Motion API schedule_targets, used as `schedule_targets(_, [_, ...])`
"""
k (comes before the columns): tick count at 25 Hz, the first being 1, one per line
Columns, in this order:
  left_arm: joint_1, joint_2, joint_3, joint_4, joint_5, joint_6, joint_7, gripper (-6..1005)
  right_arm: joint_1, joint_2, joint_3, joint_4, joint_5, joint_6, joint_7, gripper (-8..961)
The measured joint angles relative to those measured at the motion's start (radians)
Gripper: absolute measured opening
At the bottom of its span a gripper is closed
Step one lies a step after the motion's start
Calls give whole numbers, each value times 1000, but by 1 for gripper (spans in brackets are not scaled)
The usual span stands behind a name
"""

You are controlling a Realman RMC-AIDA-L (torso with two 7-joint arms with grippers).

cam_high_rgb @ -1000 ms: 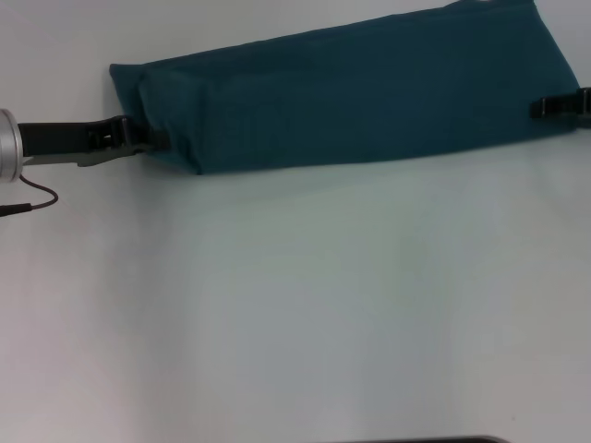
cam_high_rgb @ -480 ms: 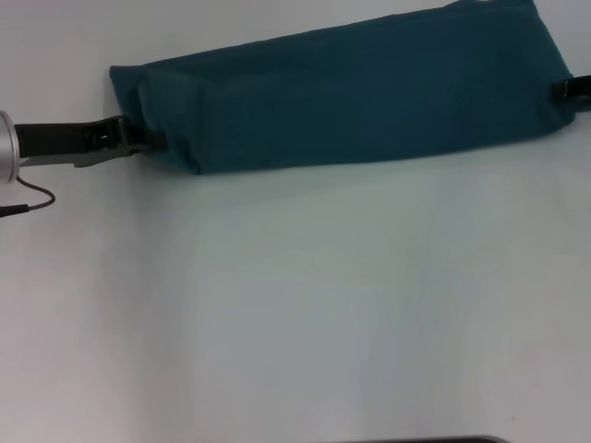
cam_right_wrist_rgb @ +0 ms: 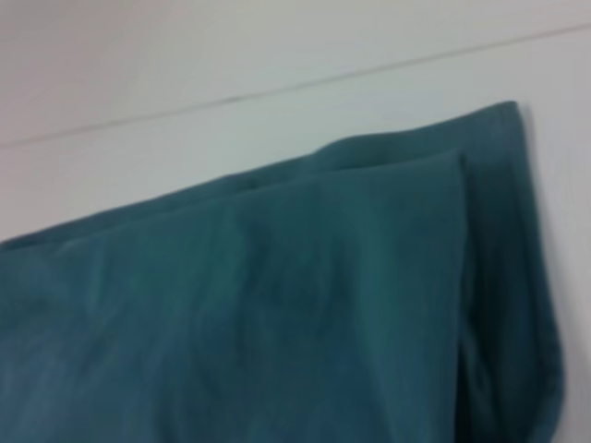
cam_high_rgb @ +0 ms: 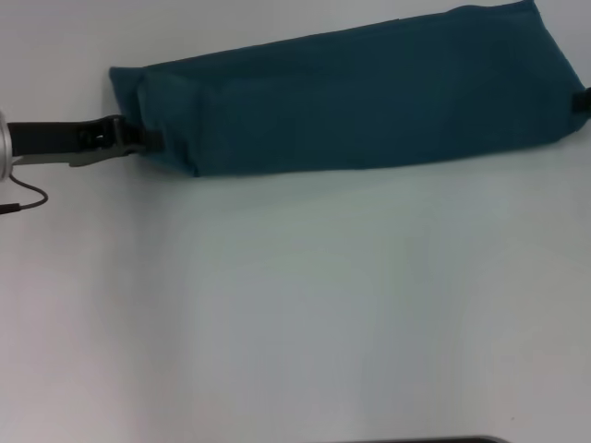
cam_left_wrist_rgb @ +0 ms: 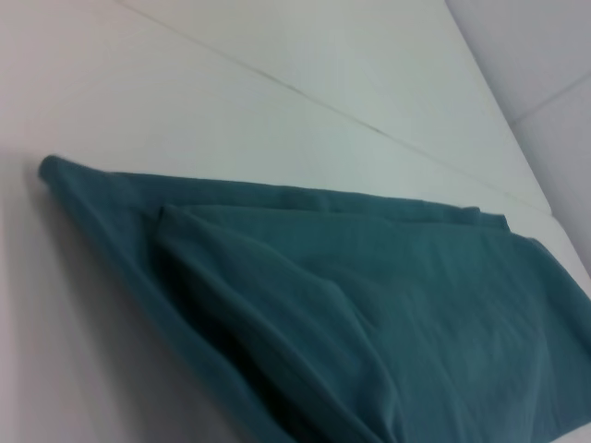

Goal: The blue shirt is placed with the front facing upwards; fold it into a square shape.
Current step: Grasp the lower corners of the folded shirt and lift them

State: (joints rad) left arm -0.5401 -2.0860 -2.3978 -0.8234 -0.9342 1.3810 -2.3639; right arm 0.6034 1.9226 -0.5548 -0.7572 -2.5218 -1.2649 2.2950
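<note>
Because it is soft cotton, the blue shirt (cam_high_rgb: pixel 369 101) behaves as limp, light cloth: it drapes, sags and creases wherever it is unsupported, and its stacked layers can slide over one another. It lies at the far side of the white table (cam_high_rgb: pixel 295 305) as a long, narrow folded band, running from left to right across the head view. The left gripper (cam_high_rgb: pixel 138 138) sits low at the band's left end, touching the cloth; whether its fingers are clamped on the fabric or merely beside it I cannot tell. The right gripper (cam_high_rgb: pixel 583 100) shows only as a dark sliver at the band's right end, its fingertips just in sight. In my judgement, good holds are the end corners, pinching every layer together so that the fold stays aligned when one end is carried over the other.
</note>
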Motion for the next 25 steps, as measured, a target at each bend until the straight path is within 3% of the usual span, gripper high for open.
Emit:
schedule_targets(3, [0,32,8,1,5,55,-1,15,-1,-8,-5,-34,-58,-71,25,20])
schedule_targets(6, [3,70,10,7,16,138,-3,14,5,-14,-14,-70,-128,-172,40,21])
schedule_targets(9, [12,86,4,-8,57,219,-4,14,11,-15,-33,-85,-176,-284,39,23])
schedule_targets(13, [24,87,0,-33,133,307,-11,14,8,0,-83,-103,-248,-396,40,25])
schedule_targets(18, [71,67,5,-88,177,372,-10,14,-19,35,-95,-148,-290,-455,33,27])
schedule_targets(25, [109,57,-1,-114,223,417,-12,15,-50,52,-107,-151,-304,-538,12,30])
